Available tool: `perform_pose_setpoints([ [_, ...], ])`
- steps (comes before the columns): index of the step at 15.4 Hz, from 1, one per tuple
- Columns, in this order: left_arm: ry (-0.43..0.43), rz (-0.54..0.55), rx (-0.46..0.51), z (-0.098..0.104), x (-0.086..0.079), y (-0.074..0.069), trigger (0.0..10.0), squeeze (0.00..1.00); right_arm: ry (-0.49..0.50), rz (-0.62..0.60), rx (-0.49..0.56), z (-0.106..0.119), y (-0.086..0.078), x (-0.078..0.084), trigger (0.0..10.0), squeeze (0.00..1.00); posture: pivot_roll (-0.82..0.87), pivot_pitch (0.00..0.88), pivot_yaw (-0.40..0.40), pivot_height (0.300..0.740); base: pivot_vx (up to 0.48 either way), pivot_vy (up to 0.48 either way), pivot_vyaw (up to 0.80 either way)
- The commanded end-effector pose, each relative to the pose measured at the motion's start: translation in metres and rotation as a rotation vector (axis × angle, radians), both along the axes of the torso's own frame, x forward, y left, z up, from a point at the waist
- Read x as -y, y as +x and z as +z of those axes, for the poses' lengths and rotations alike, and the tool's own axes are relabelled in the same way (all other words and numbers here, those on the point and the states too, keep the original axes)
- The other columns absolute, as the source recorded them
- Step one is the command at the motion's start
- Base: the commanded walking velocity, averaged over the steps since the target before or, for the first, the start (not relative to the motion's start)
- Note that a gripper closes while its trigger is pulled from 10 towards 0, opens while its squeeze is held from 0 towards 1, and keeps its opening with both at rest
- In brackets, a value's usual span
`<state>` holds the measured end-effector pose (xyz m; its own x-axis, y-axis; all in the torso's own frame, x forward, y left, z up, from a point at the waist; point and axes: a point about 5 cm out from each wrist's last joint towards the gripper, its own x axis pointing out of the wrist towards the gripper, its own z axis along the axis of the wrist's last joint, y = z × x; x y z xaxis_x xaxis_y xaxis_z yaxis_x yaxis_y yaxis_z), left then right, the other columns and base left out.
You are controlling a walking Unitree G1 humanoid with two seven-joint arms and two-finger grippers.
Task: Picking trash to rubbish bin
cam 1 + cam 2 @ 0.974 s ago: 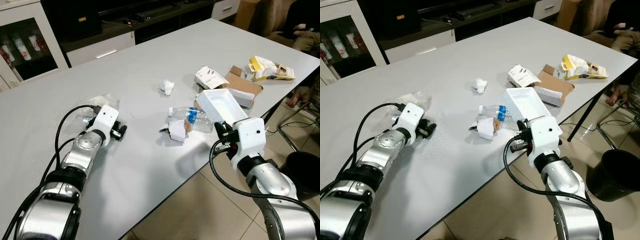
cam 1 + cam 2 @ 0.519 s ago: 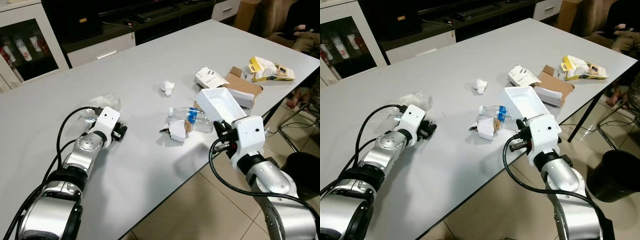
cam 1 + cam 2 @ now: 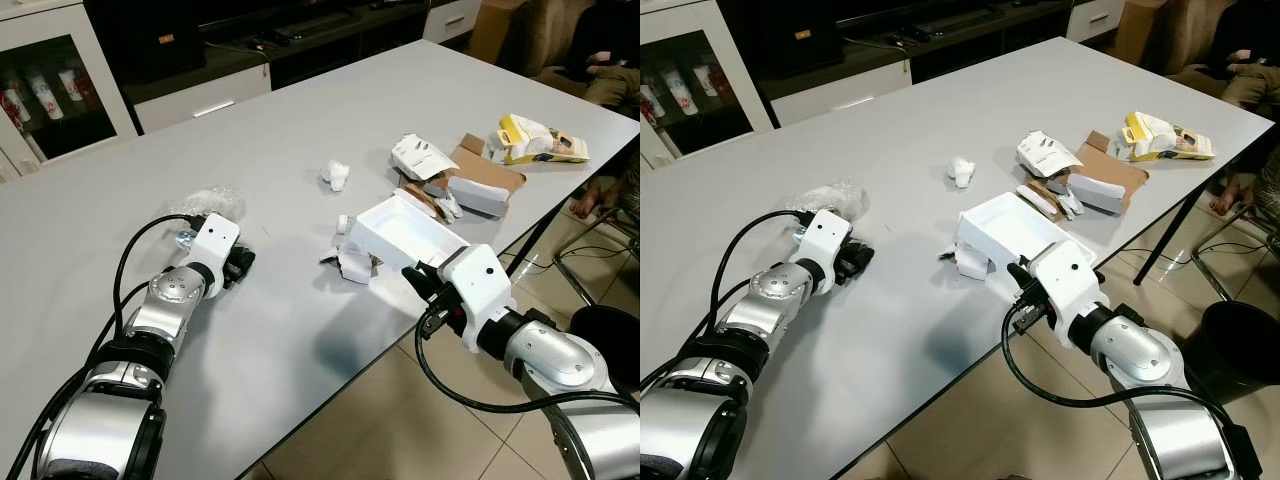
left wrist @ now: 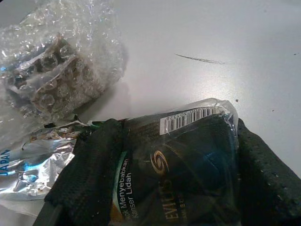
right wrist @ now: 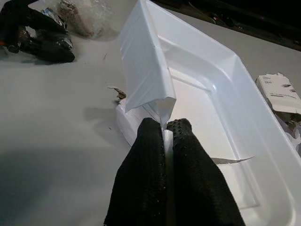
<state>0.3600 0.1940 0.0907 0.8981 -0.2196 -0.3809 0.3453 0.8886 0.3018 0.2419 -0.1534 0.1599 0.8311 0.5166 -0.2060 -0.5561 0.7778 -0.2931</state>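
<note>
My right gripper (image 3: 417, 284) is shut on the rim of a white foam tray (image 3: 405, 228), which it holds low over the table's near right edge, tilted, above the litter there. In the right wrist view the fingertips (image 5: 150, 129) pinch the tray's wall (image 5: 221, 108). My left gripper (image 3: 241, 265) rests on the table to the left, shut on a dark cigarette packet (image 4: 188, 160) with a barcode. Crumpled bubble wrap (image 3: 208, 199) lies just beyond it. A black rubbish bin (image 3: 1238, 350) stands on the floor at the right.
On the grey table (image 3: 300, 110) lie a tissue ball (image 3: 336, 175), a small white carton (image 3: 352, 266), a white paper box (image 3: 421, 156), brown cardboard (image 3: 495, 172) and a yellow bag (image 3: 541, 140). A person sits at the far right (image 3: 612, 75).
My right gripper has swung the foam tray down and to the left, from steeply tilted to nearly flat; it now hides the plastic bottle. The left arm has stayed put.
</note>
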Motion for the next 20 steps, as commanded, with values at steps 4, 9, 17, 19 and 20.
perform_pose_setpoints([
  [4, -0.028, -0.008, -0.032, -0.008, -0.002, -0.006, 0.0, 0.00, -0.051, 0.003, 0.046, 0.002, 0.004, 0.000, 10.0, 0.00, -0.07, 0.039, -0.001, 0.740, 0.000, 0.000, 0.00],
  [9, -0.084, -0.023, 0.010, 0.001, -0.005, -0.008, 0.0, 0.00, -0.005, -0.066, 0.083, 0.008, 0.011, 0.005, 10.0, 0.00, -0.07, 0.038, 0.003, 0.740, 0.000, 0.000, 0.00],
  [17, -0.664, -0.291, 0.214, 0.085, 0.025, -0.046, 0.0, 0.00, 0.114, -0.268, 0.171, 0.021, 0.029, 0.020, 10.0, 0.00, -0.04, 0.026, -0.007, 0.740, 0.000, 0.000, 0.00],
  [19, -0.653, -0.278, 0.185, 0.085, 0.020, -0.057, 0.0, 0.00, 0.122, -0.258, 0.167, 0.020, 0.030, 0.016, 10.0, 0.00, -0.03, 0.023, -0.010, 0.740, 0.000, 0.000, 0.00],
  [20, -0.669, -0.267, 0.181, 0.085, 0.019, -0.060, 0.0, 0.00, 0.126, -0.258, 0.167, 0.020, 0.031, 0.015, 10.0, 0.00, -0.03, 0.021, -0.009, 0.740, 0.000, 0.000, 0.00],
])
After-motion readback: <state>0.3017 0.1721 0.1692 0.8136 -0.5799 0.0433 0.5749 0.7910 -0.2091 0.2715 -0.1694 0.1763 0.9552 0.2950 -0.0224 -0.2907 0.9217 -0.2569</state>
